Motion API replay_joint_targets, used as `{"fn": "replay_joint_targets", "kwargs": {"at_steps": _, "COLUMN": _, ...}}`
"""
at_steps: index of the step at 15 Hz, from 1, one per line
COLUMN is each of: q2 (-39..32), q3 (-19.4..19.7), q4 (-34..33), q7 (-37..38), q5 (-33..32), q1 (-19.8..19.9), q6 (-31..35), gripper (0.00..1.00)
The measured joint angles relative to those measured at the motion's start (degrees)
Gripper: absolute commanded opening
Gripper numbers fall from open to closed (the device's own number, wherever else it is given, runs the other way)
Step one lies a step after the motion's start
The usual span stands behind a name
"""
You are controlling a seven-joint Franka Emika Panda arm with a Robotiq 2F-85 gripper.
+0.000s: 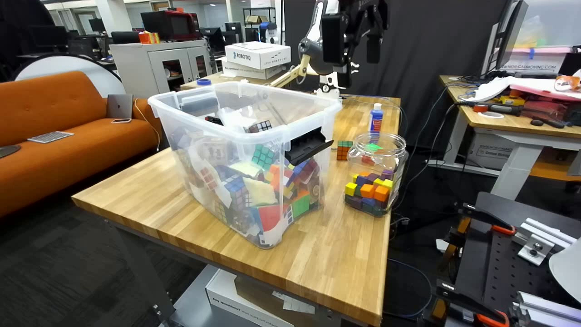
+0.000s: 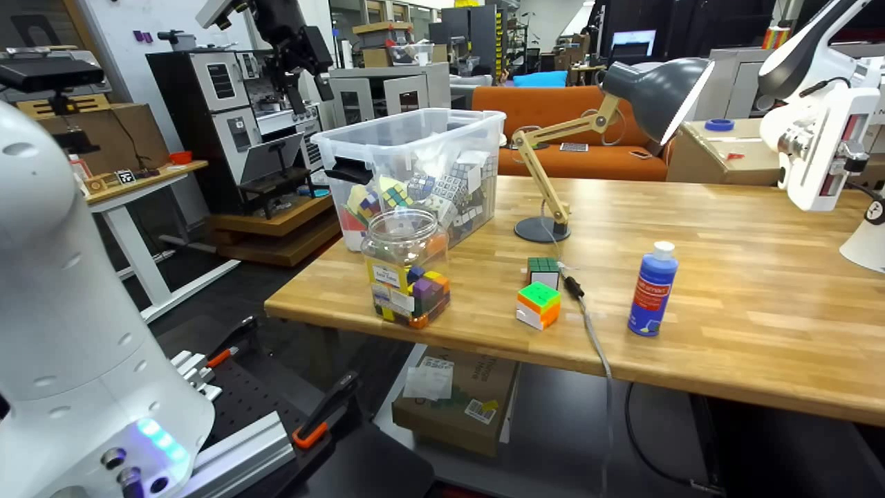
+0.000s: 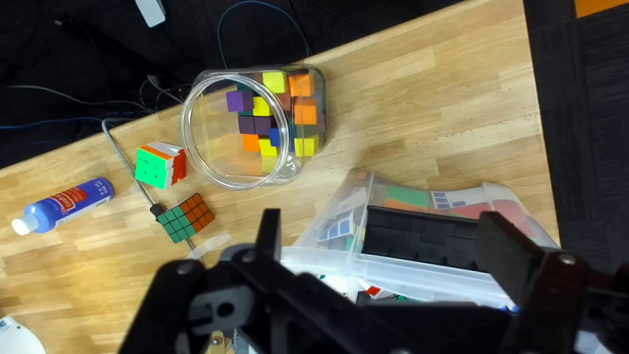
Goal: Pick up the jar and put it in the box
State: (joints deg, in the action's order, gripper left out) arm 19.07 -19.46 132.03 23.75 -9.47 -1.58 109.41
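The jar is clear plastic with a round open mouth and coloured cubes in its bottom. It stands upright on the table in both exterior views (image 1: 377,164) (image 2: 387,278) and at upper middle in the wrist view (image 3: 287,164). The box is a large clear plastic bin with a black handle, open on top and holding many puzzle cubes. It stands beside the jar (image 1: 313,119) (image 2: 408,149) and is partly hidden by my gripper in the wrist view (image 3: 319,260). My gripper (image 1: 359,68) (image 2: 309,93) (image 3: 381,219) is open and empty, high above the box and jar.
Two puzzle cubes (image 2: 539,304) (image 2: 543,271) and a blue bottle (image 2: 652,290) stand on the table beside the jar. A desk lamp (image 2: 543,229) stands behind the cubes, with its cord running past them. The jar is close to the table edge (image 1: 386,254).
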Motion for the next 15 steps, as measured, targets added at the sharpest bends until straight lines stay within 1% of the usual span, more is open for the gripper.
{"fn": "replay_joint_targets", "kwargs": {"at_steps": 4, "q2": 0.1, "q3": 1.9, "q4": 0.0, "q7": -0.1, "q5": 0.0, "q1": -1.7, "q6": 1.0, "gripper": 1.0}}
{"fn": "replay_joint_targets", "kwargs": {"at_steps": 8, "q2": 0.2, "q3": 4.4, "q4": -0.2, "q7": -0.9, "q5": 0.2, "q1": -2.3, "q6": 5.4, "gripper": 1.0}}
{"fn": "replay_joint_targets", "kwargs": {"at_steps": 11, "q2": -0.1, "q3": 7.6, "q4": -0.2, "q7": -1.0, "q5": 0.2, "q1": -1.8, "q6": 7.3, "gripper": 1.0}}
{"fn": "replay_joint_targets", "kwargs": {"at_steps": 14, "q2": 0.1, "q3": 10.6, "q4": -0.1, "q7": -0.8, "q5": 0.1, "q1": -0.2, "q6": 7.4, "gripper": 1.0}}
{"fn": "replay_joint_targets", "kwargs": {"at_steps": 15, "q2": 0.1, "q3": 11.0, "q4": 0.0, "q7": -0.9, "q5": 0.1, "q1": 0.1, "q6": 7.4, "gripper": 1.0}}
